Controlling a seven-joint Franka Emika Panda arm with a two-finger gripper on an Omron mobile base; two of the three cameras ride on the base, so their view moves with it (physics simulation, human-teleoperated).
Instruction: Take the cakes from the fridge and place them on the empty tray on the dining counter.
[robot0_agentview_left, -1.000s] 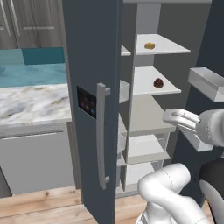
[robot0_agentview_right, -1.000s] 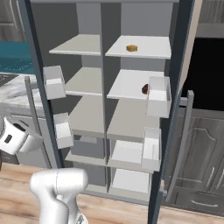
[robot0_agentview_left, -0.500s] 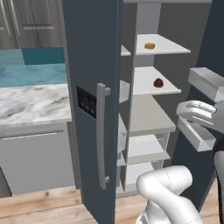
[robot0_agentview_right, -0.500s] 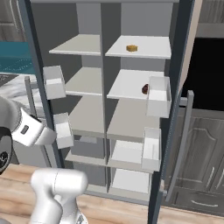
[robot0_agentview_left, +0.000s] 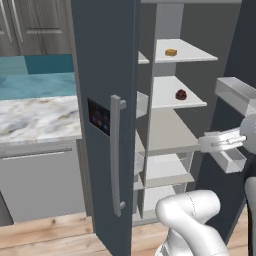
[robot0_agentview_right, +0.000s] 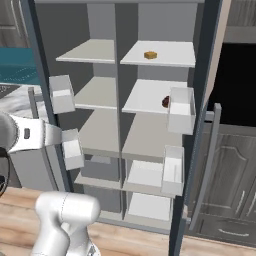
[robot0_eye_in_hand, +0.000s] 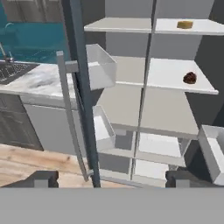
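The tall slate blue-grey fridge (robot0_agentview_right: 120, 125) stands open. The small yellow-orange squarish cake (robot0_eye_in_hand: 185, 24) sits mid top shelf; the dark red-brown round cake (robot0_eye_in_hand: 189, 78) near the next shelf's right edge. The gripper (robot0_eye_in_hand: 112, 178) is released, apparently empty. Risk: the arm may strike the clear door bins (robot0_agentview_right: 177, 110) while reaching in.

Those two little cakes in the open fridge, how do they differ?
The yellow cake is squarish and pale orange-yellow; the dark cake is round and red-brown. The yellow cake sits on the top right shelf, the dark cake on the shelf just below. In the right base view a door bin partly hides the dark cake, while the yellow cake shows whole. Both are tiny and lie untouched.
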